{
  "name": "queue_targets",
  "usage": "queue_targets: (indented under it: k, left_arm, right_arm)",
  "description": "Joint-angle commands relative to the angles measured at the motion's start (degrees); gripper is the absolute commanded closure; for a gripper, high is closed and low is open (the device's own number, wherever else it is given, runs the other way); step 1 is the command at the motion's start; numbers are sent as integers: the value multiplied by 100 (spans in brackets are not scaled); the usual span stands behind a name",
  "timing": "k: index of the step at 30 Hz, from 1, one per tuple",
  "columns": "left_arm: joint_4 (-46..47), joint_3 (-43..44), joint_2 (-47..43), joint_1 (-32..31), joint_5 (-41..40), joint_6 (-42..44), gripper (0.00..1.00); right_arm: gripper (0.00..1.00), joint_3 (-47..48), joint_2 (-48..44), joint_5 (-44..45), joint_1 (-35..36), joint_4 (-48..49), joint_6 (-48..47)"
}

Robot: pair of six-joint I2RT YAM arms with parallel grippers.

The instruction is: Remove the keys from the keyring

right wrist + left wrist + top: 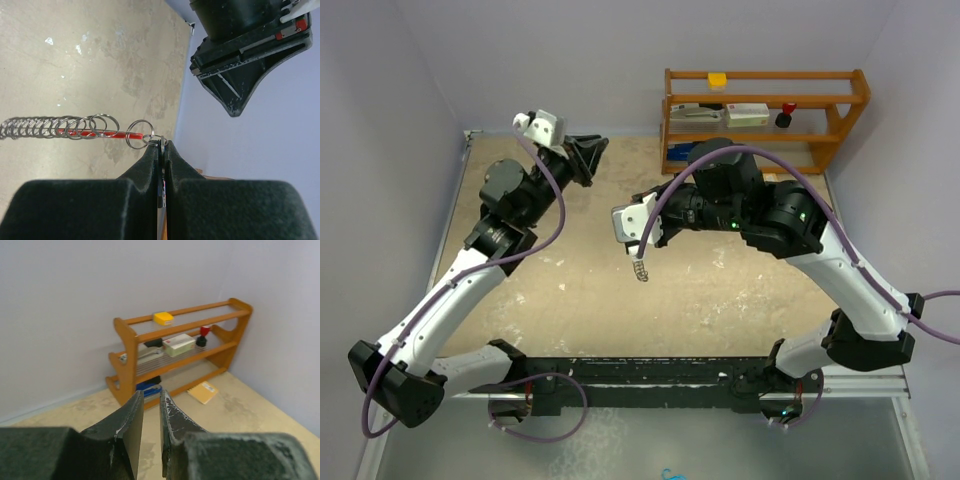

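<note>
The keyring (75, 131), a red strip threaded through a row of silvery rings, stretches left from my right gripper (161, 145). That gripper is shut on a thin dark flat key (161, 172), which a small ring joins to the chain. From above, the keyring (640, 270) dangles below the right gripper (642, 245), over the middle of the table. My left gripper (590, 158) hovers at the back left, apart from the keyring. In its own view the left gripper (151, 399) stands open by a narrow gap with nothing between its fingers. It also shows as the left gripper (235, 80) in the right wrist view.
A wooden shelf (765, 120) against the back wall holds a yellow block, boxes and a red-topped item. Seen from the left wrist, the shelf (180, 350) has a blue tool (149, 388) on its lowest level. A yellow booklet (202, 391) lies on the table before it.
</note>
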Motion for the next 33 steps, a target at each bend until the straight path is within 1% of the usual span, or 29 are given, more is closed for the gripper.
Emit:
queue_targets:
  k: [1, 4, 8, 11, 14, 18, 20, 24, 27, 33]
  left_arm:
    - [424, 148, -149, 25, 1165, -347, 83]
    - [439, 105, -244, 25, 1330, -414, 84]
    - [433, -49, -325, 20, 1198, -463, 93]
    - [275, -86, -283, 25, 1244, -436, 95]
    - [177, -70, -191, 24, 1491, -431, 92]
    - [101, -52, 9, 25, 2242, -351, 87]
    - [1, -52, 72, 25, 2388, -280, 85]
    - [-119, -194, 16, 22, 2356, -93, 83]
    - [-160, -300, -171, 20, 2175, 9, 82]
    - [-552, -182, -391, 24, 2125, 251, 81]
  right_arm:
    - [100, -73, -188, -27, -3, 395, -3]
    - [100, -259, -273, 49, -5, 562, -10]
    - [100, -338, -293, 176, -3, 700, -25]
    - [100, -508, -351, 339, -3, 905, -25]
    - [100, -544, -368, 390, -3, 930, -28]
    - [100, -563, -396, 424, -3, 1003, -21]
    - [100, -556, -396, 434, -2, 1014, -26]
    - [100, -528, -381, 477, -3, 1002, -15]
    - [100, -537, -377, 496, -1, 1011, -17]
    - [100, -619, -362, 685, 1, 1159, -12]
